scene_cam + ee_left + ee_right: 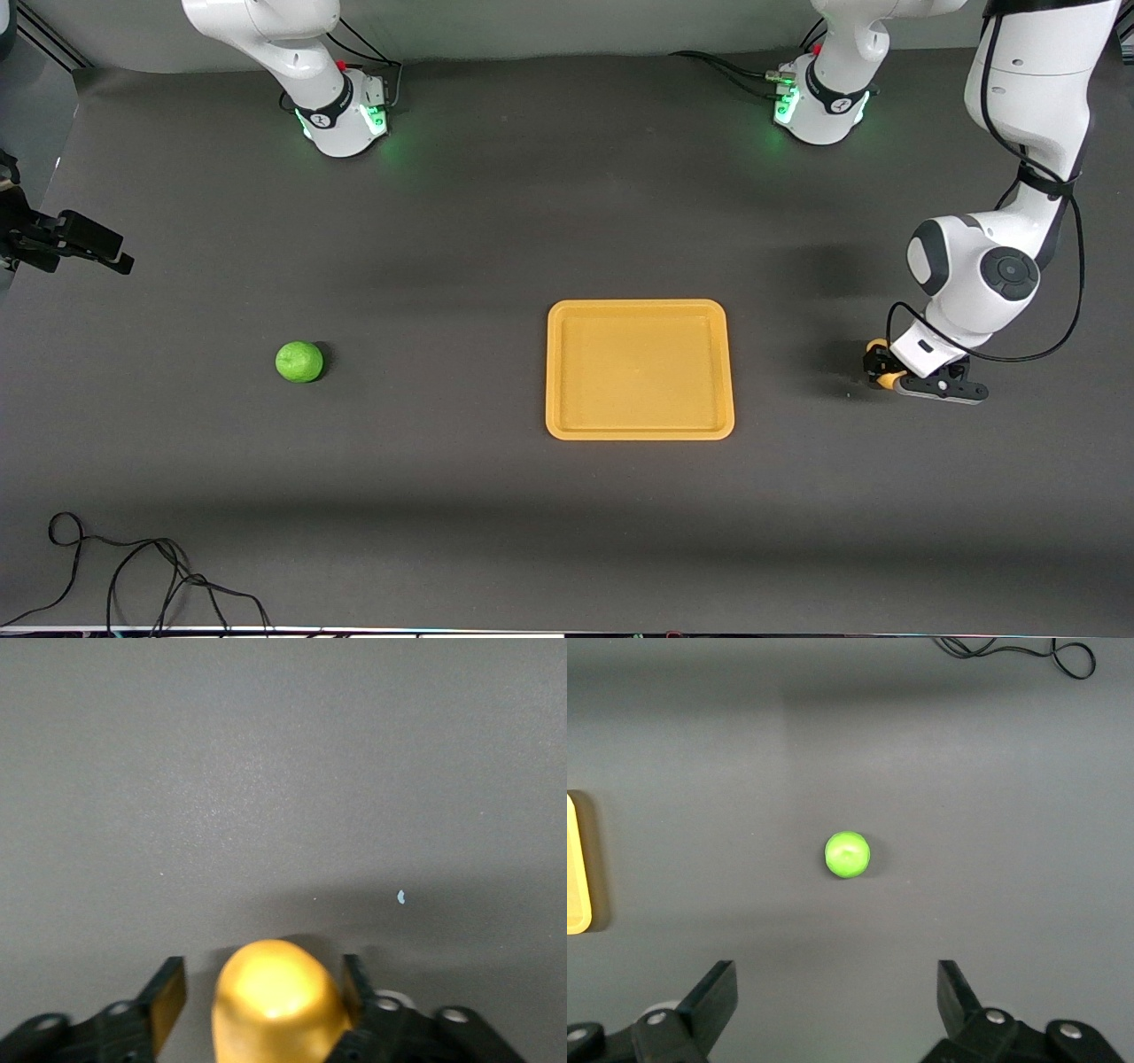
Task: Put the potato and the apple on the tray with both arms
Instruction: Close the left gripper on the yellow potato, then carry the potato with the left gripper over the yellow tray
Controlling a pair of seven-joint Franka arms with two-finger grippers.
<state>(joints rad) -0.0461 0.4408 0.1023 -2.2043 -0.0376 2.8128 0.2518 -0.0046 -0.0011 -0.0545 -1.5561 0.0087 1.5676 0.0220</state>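
Cable (pixel 133 576) loops at table (pixel 443 248) edge, well apart from apple (pixel 299 361).

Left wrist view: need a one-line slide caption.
Left gripper low over the table, its fingers set either side of the yellow potato, one touching, the other with a gap.

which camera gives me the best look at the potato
The left wrist view: the potato fills the space between the left gripper fingers, glossy and close. The front view shows only slivers of it under that gripper's hand. The right wrist view misses it.
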